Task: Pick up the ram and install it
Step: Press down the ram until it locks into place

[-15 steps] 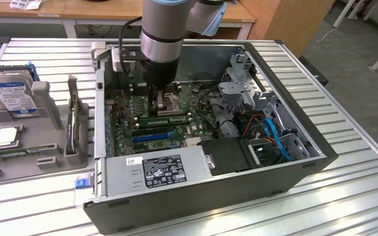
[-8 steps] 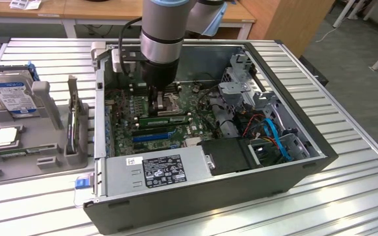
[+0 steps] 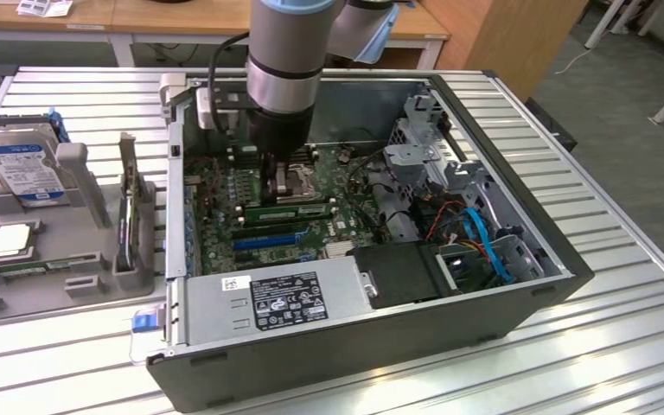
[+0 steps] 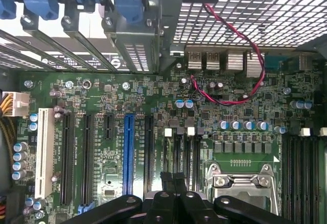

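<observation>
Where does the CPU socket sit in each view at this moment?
Exterior view: the CPU socket lies on the motherboard inside the open case, right by the pincer.
Wrist view: the CPU socket is the silver frame beside the shut pincer.
Shared landmark: the blue expansion slot.

In the exterior view the arm's wrist housing and the gripper (image 3: 277, 173) hide the motherboard (image 3: 309, 207) area directly beneath them, and the arm's upper links are cut off by the frame edge. In the wrist view the black fingers of the gripper show up to their tips, shut with nothing between them. Print on the power supply label (image 3: 290, 298), near the tool, is too small to read.
</observation>
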Available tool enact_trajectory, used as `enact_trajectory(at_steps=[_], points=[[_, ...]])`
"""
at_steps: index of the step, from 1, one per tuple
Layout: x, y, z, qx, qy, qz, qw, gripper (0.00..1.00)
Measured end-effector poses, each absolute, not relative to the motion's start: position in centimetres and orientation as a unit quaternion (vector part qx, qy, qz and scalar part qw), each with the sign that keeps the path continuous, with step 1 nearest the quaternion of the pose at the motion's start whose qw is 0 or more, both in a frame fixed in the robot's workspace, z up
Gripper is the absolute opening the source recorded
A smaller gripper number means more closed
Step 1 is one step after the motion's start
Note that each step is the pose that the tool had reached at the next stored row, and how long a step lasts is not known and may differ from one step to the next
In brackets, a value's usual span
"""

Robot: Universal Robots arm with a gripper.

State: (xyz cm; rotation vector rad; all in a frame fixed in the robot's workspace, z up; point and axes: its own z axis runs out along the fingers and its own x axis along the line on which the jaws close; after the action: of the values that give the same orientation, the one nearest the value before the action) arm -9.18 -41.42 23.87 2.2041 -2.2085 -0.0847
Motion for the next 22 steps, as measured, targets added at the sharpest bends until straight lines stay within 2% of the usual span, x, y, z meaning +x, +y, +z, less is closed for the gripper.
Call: enact_trajectory(at_steps=[22], points=[[-9.23, -41.50, 23.36, 0.706, -0.708, -0.027, 0.010, 0.10]])
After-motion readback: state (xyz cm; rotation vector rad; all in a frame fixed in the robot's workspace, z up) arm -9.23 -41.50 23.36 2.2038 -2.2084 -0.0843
